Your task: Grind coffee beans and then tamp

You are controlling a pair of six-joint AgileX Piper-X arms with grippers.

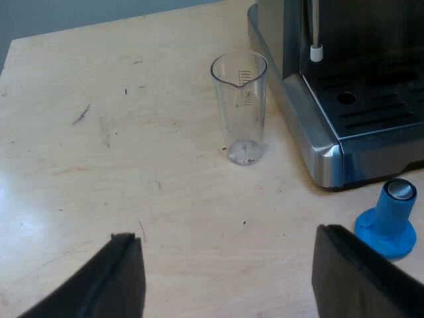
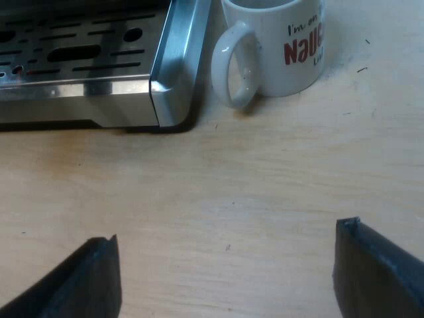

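Your left fingers (image 1: 122, 278) gape apart near tamper (image 1: 387, 222) and glass (image 1: 242, 109); right fingers (image 2: 93, 281) spread before mug (image 2: 285, 46), machine (image 2: 86, 93).

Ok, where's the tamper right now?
Left wrist view: the blue tamper stands upright on the table by the base corner of the espresso machine, apart from the measuring glass and near the open left pincer.

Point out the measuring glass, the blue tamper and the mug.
measuring glass (image 1: 240, 112): left wrist view, on its clear wall.
blue tamper (image 1: 391, 220): left wrist view, on its stem.
mug (image 2: 273, 63): right wrist view, on its white wall.
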